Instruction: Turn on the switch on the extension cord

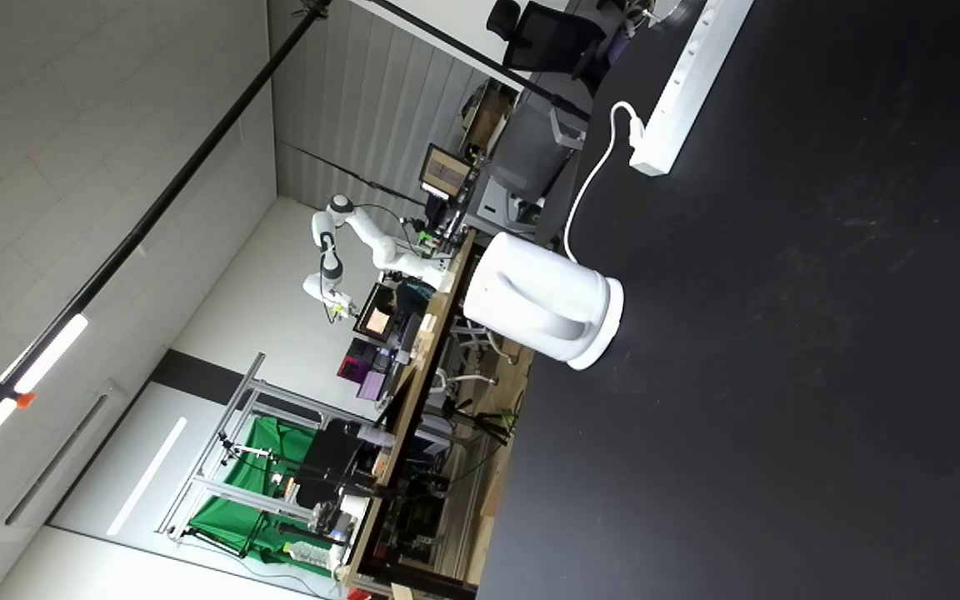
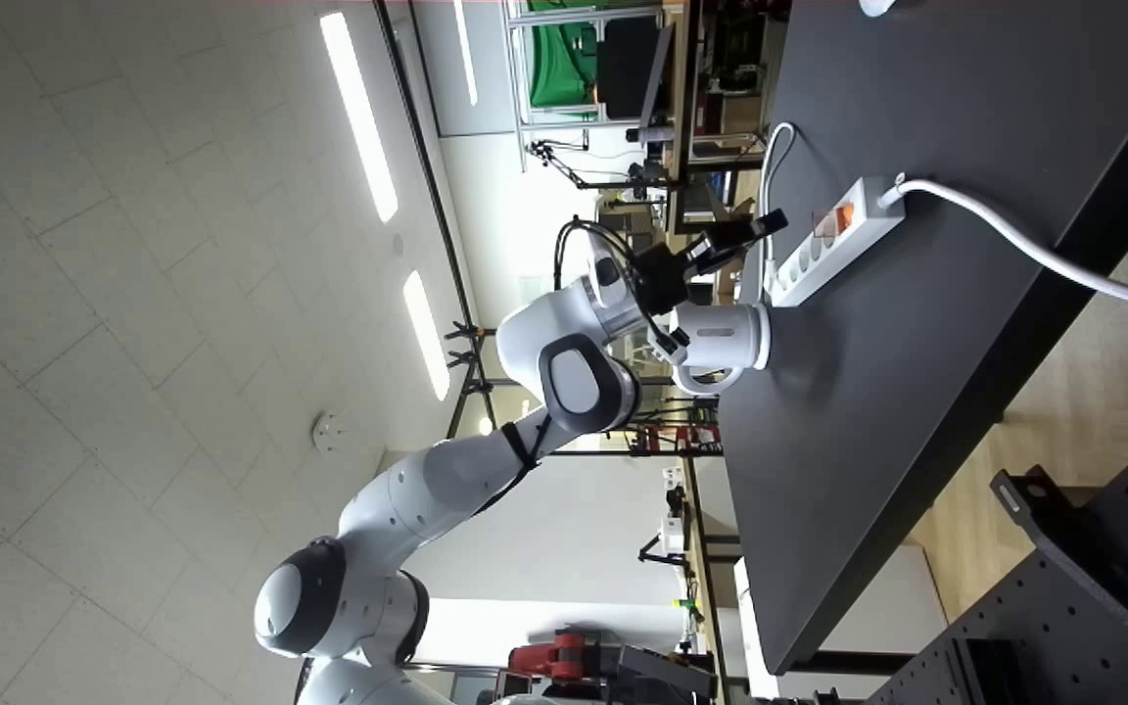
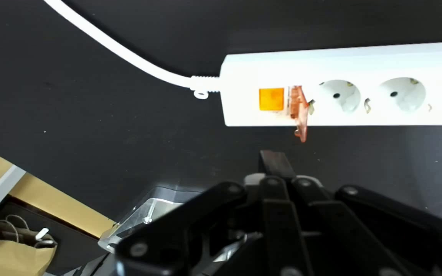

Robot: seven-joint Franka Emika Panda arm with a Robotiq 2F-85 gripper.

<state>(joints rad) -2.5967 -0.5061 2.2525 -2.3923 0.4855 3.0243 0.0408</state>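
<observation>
"As the white power strip (image 3: 370, 82) is lying on the black table (image 1: 780, 375), what do you count on it?"

"I count three round sockets (image 3: 340, 94) in the wrist view, of which the last is cut by the border, one orange switch (image 3: 271, 99), and one reddish transparent cover (image 3: 302, 118), raised between the switch and the nearest socket. From the switch end leaves one thick white cable (image 3: 121, 52). At the opposite end, in an exterior view, one white plug (image 1: 636, 132) is attached, with one thin cord (image 1: 612, 136)."

"And the gripper (image 3: 277, 163)?"

"It is one, at the end of the white arm (image 2: 466, 470). Its two fingers are together, above the table, near the cover but apart from it."

"Which containers do you find?"

"Three I can describe. One white electric kettle (image 1: 522, 283) is standing upright on the same table, apart from the power strip and nearer to the plug end; it is visible in both exterior views. What is inside, I cannot tell. One brown paper bag (image 3: 14, 257) with handles is beyond the table edge, in the wrist view, and something white (image 3: 42, 233), too small for naming, shows at its mouth. One transparent plastic container (image 3: 144, 220) is partly hidden by the gripper, and its content I cannot tell."
</observation>
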